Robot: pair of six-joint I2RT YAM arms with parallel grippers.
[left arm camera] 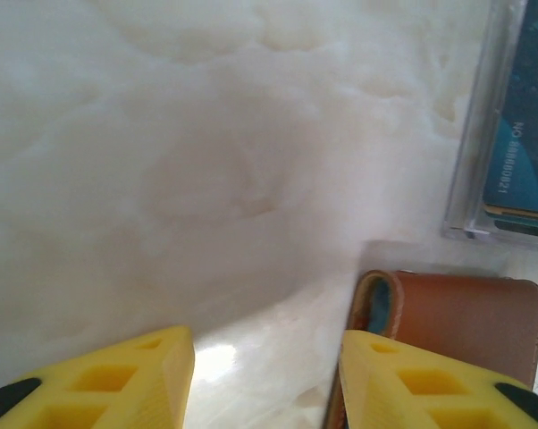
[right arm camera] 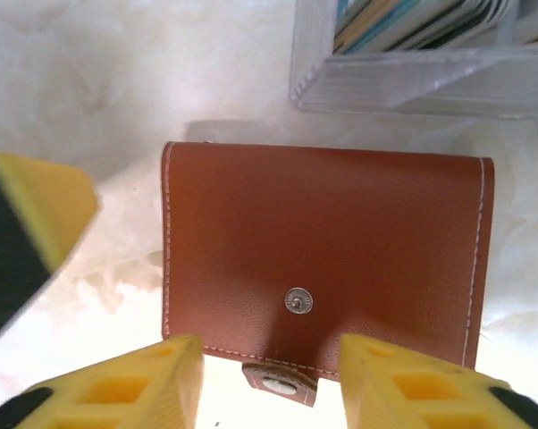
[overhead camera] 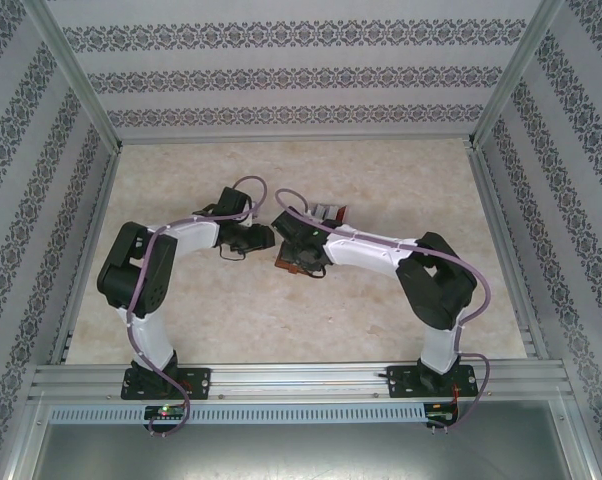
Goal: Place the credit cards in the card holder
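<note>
The card holder (right arm camera: 327, 250) is a reddish-brown case that lies shut and flat on the table, its clasp tab (right arm camera: 278, 384) unfastened below the snap stud. My right gripper (right arm camera: 267, 353) is open just above the holder's near edge, one yellow finger on each side of the tab. My left gripper (left arm camera: 267, 344) is open over bare table, its right finger (left arm camera: 412, 384) close to the holder's folded edge (left arm camera: 466, 313). The credit cards (right arm camera: 412, 22) stand on edge in a clear box; a blue one (left arm camera: 524, 134) shows through its wall. From above, both grippers (overhead camera: 256, 240) (overhead camera: 293, 258) meet at the holder (overhead camera: 282, 263).
The clear plastic box (overhead camera: 329, 212) stands just beyond the holder, close to both grippers. The table (overhead camera: 401, 170) is pale marble-patterned, fenced by patterned walls and a metal frame. One yellow finger of the left gripper (right arm camera: 32, 223) shows at the left in the right wrist view.
</note>
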